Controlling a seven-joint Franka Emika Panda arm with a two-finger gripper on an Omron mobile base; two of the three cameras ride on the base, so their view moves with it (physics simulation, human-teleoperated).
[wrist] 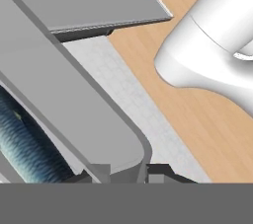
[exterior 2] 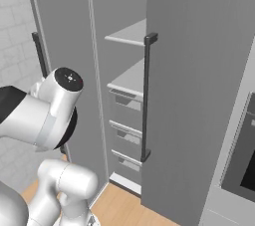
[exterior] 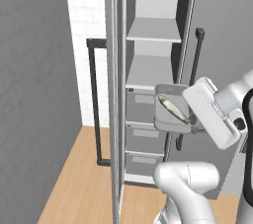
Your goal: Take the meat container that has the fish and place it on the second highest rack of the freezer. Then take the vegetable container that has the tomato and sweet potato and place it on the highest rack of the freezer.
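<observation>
I see my end effector (wrist: 126,174) clamped on the meat container's (exterior: 173,109) rim, fish (exterior: 173,108) inside, before the open freezer (exterior: 150,80).

Pretty clearly a home kitchen, rendered rather than real. There's a tall grey freezer (exterior: 148,94) standing open, with two flat white shelves (exterior: 154,31) up top and grey drawers (exterior: 143,139) stacked below, plus a long black bar handle (exterior 2: 146,98) on the door. The floor (exterior: 84,183) is warm wood planks and the back wall (exterior: 84,45) is white tile. Off to the right of the cabinets sits what looks like a built-in oven (exterior 2: 241,155) with a dark window. Everything's flat grey fitted panels, typical kitchen units.
</observation>
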